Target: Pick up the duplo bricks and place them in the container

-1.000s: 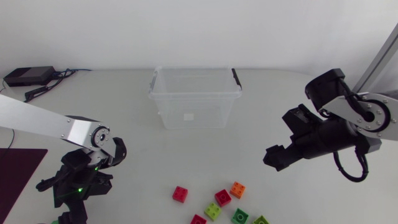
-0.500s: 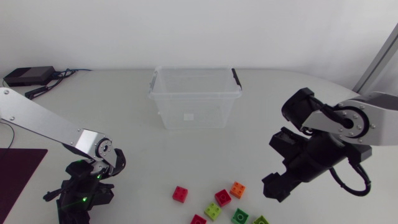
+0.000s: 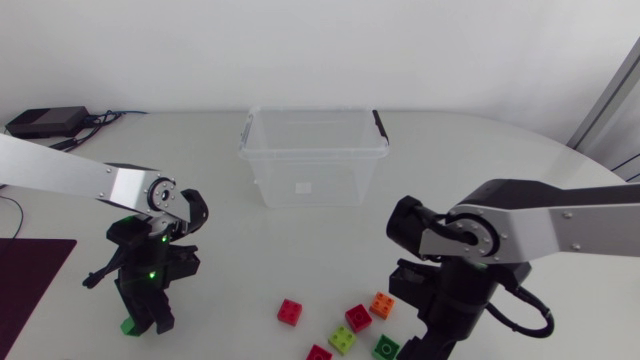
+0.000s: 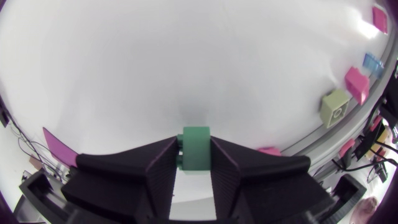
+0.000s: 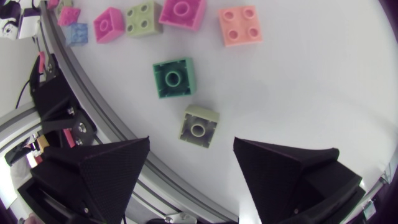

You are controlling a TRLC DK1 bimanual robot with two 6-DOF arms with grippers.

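Left gripper (image 4: 194, 154) is clamped on a green brick (image 4: 196, 138), well apart from the container (image 3: 313, 152); it should lift high enough to clear the rim before letting go. Right gripper (image 5: 191, 149), w/ fingers spread, hovers over a pale green brick (image 5: 199, 124); best to descend straight & centred.

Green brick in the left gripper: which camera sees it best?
The left wrist view: the green brick sits close up, pinched between the left gripper's fingers. The head view shows only a green sliver under that gripper. The right wrist view misses it.
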